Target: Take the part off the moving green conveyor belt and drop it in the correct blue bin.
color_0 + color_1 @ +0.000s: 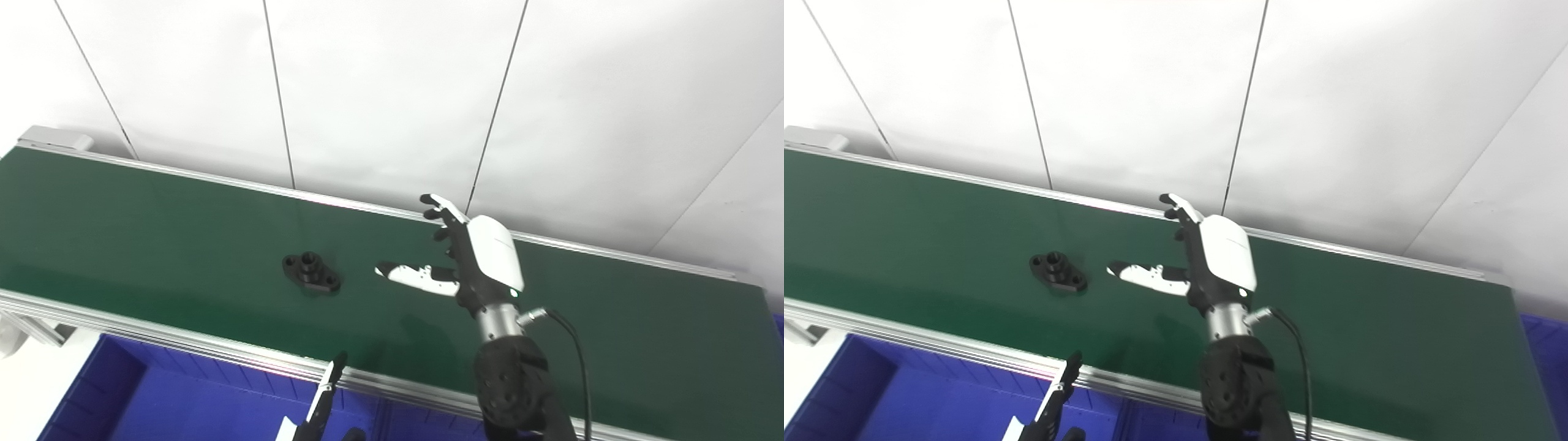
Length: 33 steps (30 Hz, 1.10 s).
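Blue bin [153,398] nearest, black flanged part [311,272], bored boss, on belt [122,233]

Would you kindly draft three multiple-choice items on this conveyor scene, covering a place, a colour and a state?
1. Where is the black part?
A. On the green belt, apart from the right hand
B. In the blue bin
C. In the left hand

2. What colour is the bin below the belt's near rail?
A. Red
B. Blue
C. Yellow

3. What state is the right hand in?
A. Shut on the part
B. Shut on nothing
C. Open above the belt

Answers: 1 A, green belt shows between part and thumb. 2 B, its walls are blue. 3 C, the fingers are spread, holding nothing.
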Each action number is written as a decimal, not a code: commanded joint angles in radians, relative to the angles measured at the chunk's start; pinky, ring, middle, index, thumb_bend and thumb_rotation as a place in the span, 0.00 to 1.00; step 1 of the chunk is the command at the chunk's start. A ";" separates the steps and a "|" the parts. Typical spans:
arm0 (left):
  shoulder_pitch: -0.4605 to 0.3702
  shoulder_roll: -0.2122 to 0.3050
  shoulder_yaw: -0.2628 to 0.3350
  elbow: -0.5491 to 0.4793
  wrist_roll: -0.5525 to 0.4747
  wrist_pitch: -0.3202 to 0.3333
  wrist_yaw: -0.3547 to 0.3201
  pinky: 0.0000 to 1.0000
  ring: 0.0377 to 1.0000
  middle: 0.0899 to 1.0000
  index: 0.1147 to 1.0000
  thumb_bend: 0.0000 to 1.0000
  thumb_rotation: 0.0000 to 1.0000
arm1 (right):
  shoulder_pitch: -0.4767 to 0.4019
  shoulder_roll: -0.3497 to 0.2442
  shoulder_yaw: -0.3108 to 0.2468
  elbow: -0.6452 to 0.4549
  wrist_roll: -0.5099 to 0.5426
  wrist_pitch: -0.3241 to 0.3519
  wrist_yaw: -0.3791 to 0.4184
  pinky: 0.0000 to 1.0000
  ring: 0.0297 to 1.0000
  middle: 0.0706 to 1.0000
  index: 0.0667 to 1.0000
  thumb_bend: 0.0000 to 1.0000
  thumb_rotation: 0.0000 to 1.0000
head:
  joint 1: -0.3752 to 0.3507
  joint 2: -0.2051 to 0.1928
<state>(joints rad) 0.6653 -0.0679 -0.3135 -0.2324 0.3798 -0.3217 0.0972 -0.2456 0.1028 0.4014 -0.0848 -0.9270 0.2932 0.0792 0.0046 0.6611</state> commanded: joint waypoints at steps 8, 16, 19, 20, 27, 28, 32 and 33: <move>0.031 -0.012 -0.051 -0.046 0.009 -0.065 0.010 1.00 1.00 1.00 1.00 0.49 1.00 | -0.105 0.057 0.085 0.080 -0.029 0.061 0.070 0.46 0.58 0.68 0.80 1.00 0.71 | 0.016 -0.005; 0.043 -0.026 -0.070 -0.057 0.059 -0.067 0.028 1.00 1.00 1.00 1.00 0.54 1.00 | -0.156 0.070 0.163 0.176 -0.077 0.063 0.060 0.43 0.57 0.68 0.80 1.00 0.57 | 0.023 -0.004; 0.050 -0.031 -0.075 -0.064 0.055 -0.061 0.029 1.00 1.00 1.00 1.00 0.53 1.00 | -0.199 0.021 0.259 0.254 -0.177 0.027 0.042 0.39 0.52 0.63 0.80 1.00 0.48 | 0.025 -0.002; 0.052 -0.032 -0.077 -0.067 0.053 -0.057 0.027 1.00 1.00 1.00 1.00 0.53 1.00 | -0.210 0.010 0.281 0.274 -0.191 0.021 0.041 0.39 0.52 0.63 0.80 1.00 0.47 | 0.026 -0.002; 0.064 -0.039 -0.087 -0.067 0.051 -0.056 0.028 1.00 1.00 1.00 1.00 0.55 1.00 | -0.246 -0.021 0.309 0.358 -0.173 0.014 0.050 0.42 0.55 0.65 0.78 0.99 0.40 | 0.041 -0.001; 0.065 -0.040 -0.088 -0.067 0.052 -0.059 0.029 1.00 1.00 1.00 1.00 0.55 1.00 | -0.249 -0.024 0.312 0.367 -0.173 0.012 0.047 0.43 0.56 0.66 0.78 0.99 0.40 | 0.041 -0.001; 0.077 -0.042 -0.093 -0.071 0.065 -0.061 0.034 1.00 1.00 1.00 1.00 0.53 1.00 | -0.269 -0.045 0.339 0.416 -0.198 0.005 0.022 0.41 0.54 0.66 0.77 1.00 0.43 | 0.045 0.002; 0.080 -0.041 -0.095 -0.073 0.066 -0.062 0.033 1.00 1.00 1.00 1.00 0.53 1.00 | -0.279 -0.054 0.351 0.432 -0.208 0.000 0.020 0.40 0.53 0.66 0.77 1.00 0.44 | 0.047 0.002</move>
<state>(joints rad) 0.7178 -0.0530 -0.3402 -0.2812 0.4192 -0.3475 0.1113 -0.4724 0.0436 0.7422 0.3550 -1.1177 0.3386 0.1335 0.0506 0.6642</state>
